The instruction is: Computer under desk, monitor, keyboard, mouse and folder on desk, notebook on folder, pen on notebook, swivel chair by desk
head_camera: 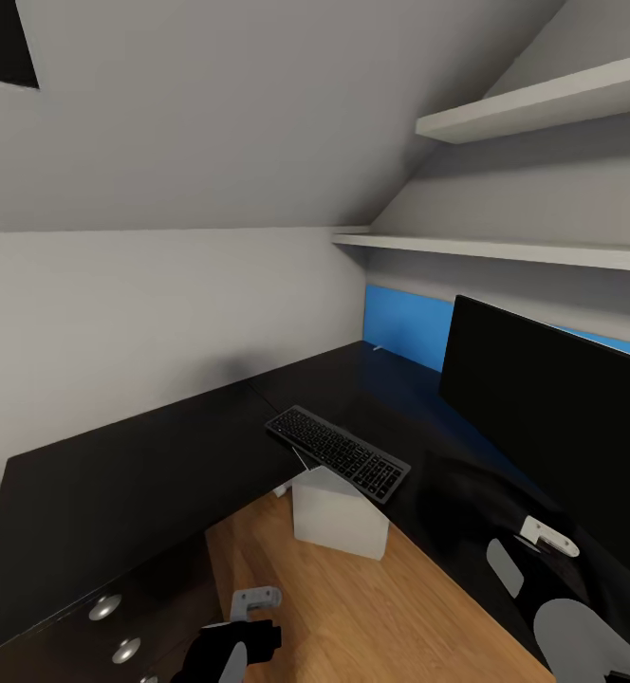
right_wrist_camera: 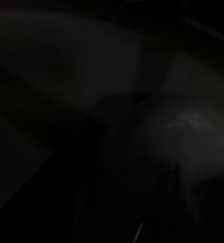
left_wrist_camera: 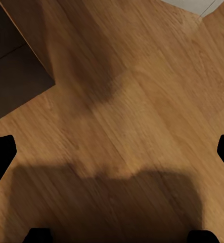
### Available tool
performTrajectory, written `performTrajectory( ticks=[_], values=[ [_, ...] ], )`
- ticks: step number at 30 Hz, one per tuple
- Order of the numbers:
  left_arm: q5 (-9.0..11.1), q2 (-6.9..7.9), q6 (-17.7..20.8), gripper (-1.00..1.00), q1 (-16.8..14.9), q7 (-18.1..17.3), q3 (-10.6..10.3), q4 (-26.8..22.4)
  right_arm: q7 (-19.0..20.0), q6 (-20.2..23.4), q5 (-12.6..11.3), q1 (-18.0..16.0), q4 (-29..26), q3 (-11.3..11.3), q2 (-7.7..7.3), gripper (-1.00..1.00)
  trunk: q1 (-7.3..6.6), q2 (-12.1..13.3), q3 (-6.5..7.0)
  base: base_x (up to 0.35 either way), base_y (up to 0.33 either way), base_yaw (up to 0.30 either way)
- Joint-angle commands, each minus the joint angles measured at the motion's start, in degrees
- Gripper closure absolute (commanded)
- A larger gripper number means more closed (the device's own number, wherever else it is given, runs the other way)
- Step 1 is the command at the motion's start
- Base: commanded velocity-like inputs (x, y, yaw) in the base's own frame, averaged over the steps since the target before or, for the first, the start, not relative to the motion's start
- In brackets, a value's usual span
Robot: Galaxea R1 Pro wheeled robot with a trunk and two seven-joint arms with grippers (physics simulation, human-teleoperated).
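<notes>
The glossy black L-shaped desk [head_camera: 144,474] wraps around the left and far side, with a blue back panel [head_camera: 405,327]. The black monitor [head_camera: 562,417] stands on the desk at the right. In front of it the keyboard [head_camera: 339,453] lies at an angle, its near edge close to the desk's inner edge. Below that edge, the white computer [head_camera: 339,517] stands on the wood floor. My left gripper [left_wrist_camera: 112,152] hangs open over bare floor, its dark fingertips [left_wrist_camera: 3,152] far apart. My right arm [head_camera: 543,545] reaches low beside the monitor; its wrist view is almost black. Mouse, folder, notebook, pen and swivel chair are out of view.
Two white shelves [head_camera: 505,249] run along the sloped wall above the monitor. Silver drawer knobs [head_camera: 106,607] show on the desk front at the lower left. Wooden floor [head_camera: 353,617] lies between the desk's wings. A dark desk side [left_wrist_camera: 15,76] edges the left wrist view.
</notes>
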Motion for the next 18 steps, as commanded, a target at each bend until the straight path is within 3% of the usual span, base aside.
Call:
performTrajectory(
  ticks=[1,18],
  values=[
    [0.6,0.02,0.2,-1.0,0.0,0.5,-0.1,-0.1,0.1,0.2,-1.9,0.0,0.3,-0.3,0.03,1.0,0.01,0.0,-0.08,0.0,0.0,0.0],
    [0.6,0.02,0.2,-1.0,0.0,0.5,-0.1,0.0,0.1,0.2,-1.9,0.0,0.2,-0.3,0.03,1.0,0.01,0.0,-0.08,0.0,0.0,0.0]
  ],
)
